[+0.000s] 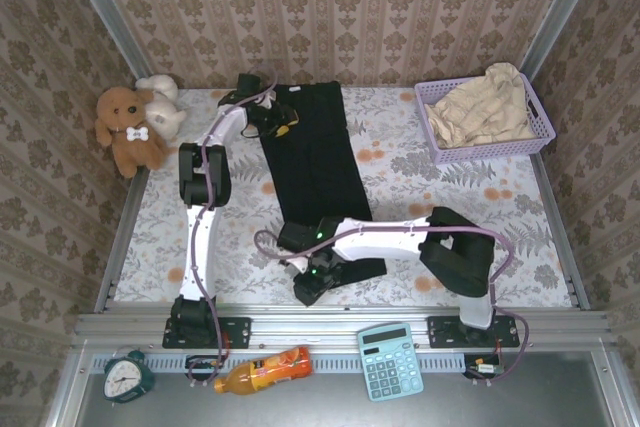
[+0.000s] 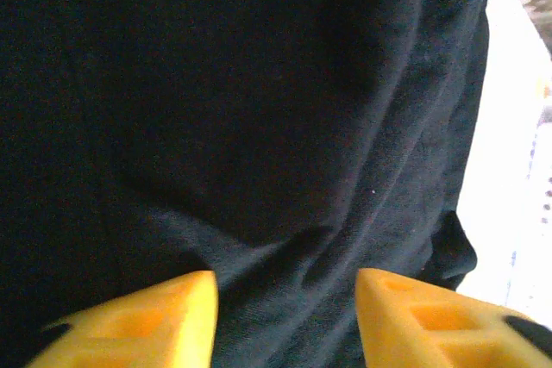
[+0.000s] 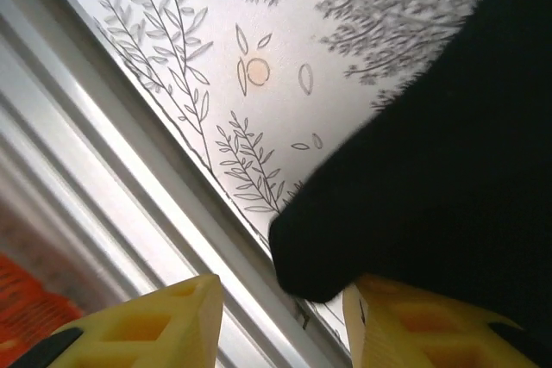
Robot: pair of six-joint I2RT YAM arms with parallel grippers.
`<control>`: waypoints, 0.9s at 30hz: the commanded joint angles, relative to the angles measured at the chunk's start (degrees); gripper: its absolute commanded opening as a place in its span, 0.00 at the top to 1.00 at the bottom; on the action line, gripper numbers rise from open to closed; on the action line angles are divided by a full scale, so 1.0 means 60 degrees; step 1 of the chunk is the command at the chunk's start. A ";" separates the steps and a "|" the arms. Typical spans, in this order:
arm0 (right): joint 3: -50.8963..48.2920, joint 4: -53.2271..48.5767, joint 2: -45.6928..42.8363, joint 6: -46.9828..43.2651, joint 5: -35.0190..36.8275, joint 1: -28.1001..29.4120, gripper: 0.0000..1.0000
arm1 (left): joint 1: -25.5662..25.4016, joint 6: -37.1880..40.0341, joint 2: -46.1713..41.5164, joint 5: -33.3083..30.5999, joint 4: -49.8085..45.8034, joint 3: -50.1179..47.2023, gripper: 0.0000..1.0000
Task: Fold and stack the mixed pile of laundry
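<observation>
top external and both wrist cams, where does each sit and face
Top external: above and behind the bases, looking down on the table; left arm, right arm show.
Left wrist: on the left arm, facing the black garment; left gripper open.
Right wrist: low by the near rail, facing the garment's corner; right gripper open.
Shared: the black garment.

Overhead view: bright, even light, soft shadows, sharp throughout. Left wrist view: the black cloth point(image 2: 259, 109) is dim, its folds barely readable, and the counter point(image 2: 513, 144) beside it is blown out white. Right wrist view: the rail point(image 3: 103, 178) is out of focus.
</observation>
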 commanded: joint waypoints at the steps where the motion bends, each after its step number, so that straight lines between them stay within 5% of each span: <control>1: -0.0541 0.0599 -0.1542 0.0017 -0.0769 -0.0899 0.55 | 0.0234 0.0352 -0.0051 -0.1175 -0.1302 -0.0146 0.00; 9: -0.2199 0.0595 -0.3823 0.0563 0.1341 -0.3814 0.47 | 0.0081 0.1267 -0.3646 -0.2338 -0.1982 -0.2391 0.00; 14: -0.2249 0.0677 -0.3215 0.0857 0.1619 -0.5074 0.67 | -0.0731 0.1081 -0.6185 -0.2834 -0.1533 -0.5371 0.03; 18: -0.2184 0.0987 -0.2589 0.1078 0.0917 -0.5190 0.77 | -0.1783 -0.0319 -0.8122 -0.3076 -0.0041 -0.8599 0.15; 27: -0.2770 0.1311 -0.2629 0.1978 0.0831 -0.3660 0.73 | -0.3589 -0.3883 -1.0018 -0.4314 0.3062 -1.3060 0.16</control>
